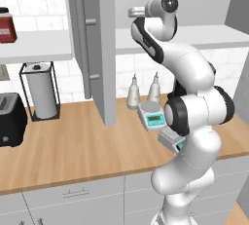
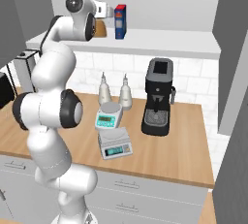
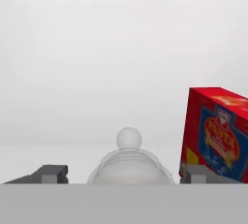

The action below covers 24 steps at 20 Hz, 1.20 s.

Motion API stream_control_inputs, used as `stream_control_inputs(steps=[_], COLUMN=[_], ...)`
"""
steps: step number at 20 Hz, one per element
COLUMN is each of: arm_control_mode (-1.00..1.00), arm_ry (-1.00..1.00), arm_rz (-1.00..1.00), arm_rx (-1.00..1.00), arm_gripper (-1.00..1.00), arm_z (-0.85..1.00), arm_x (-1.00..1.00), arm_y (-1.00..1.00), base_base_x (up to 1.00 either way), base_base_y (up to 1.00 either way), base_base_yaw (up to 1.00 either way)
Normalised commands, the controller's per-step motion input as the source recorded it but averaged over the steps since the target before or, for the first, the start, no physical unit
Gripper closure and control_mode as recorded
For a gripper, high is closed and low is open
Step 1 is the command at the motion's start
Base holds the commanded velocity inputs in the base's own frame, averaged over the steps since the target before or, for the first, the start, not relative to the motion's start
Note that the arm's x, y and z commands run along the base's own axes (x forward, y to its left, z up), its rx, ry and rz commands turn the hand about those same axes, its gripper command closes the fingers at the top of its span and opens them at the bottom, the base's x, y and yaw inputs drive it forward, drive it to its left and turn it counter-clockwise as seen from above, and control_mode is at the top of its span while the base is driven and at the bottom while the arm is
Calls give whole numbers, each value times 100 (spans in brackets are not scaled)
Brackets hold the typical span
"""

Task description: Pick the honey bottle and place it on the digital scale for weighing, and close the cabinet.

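Reaching up into the open cabinet (image 1: 92, 48), I hold my gripper (image 3: 123, 173) at shelf height with its fingers (image 3: 51, 173) spread wide, one on each side of the honey bottle (image 3: 130, 162), and I cannot tell whether they touch it. A red-and-blue box (image 3: 216, 133) stands just right of the bottle. Down on the counter (image 2: 179, 155), the digital scale (image 2: 115, 143) sits near the front edge, just in front of a white scale (image 2: 109, 115).
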Motion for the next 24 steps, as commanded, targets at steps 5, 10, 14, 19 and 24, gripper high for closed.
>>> stream_control_inputs(steps=[5, 10, 14, 19, 24], arm_control_mode=[-100, -100, -100, -100, -100], arm_ry=[0, -11, -36, -18, 19], arm_rz=[0, 0, 0, 0, 0], arm_rx=[0, 0, 4, 14, 25], arm_gripper=[100, 100, 100, 100, 100], arm_z=[-25, -17, -13, 23, 80], arm_x=[0, -15, -66, -91, -100], arm_y=[2, 0, 1, -1, 0], base_base_x=[0, 0, 0, 0, 0], base_base_y=[0, 0, 0, 0, 0], base_base_yaw=[0, 0, 0, 0, 0])
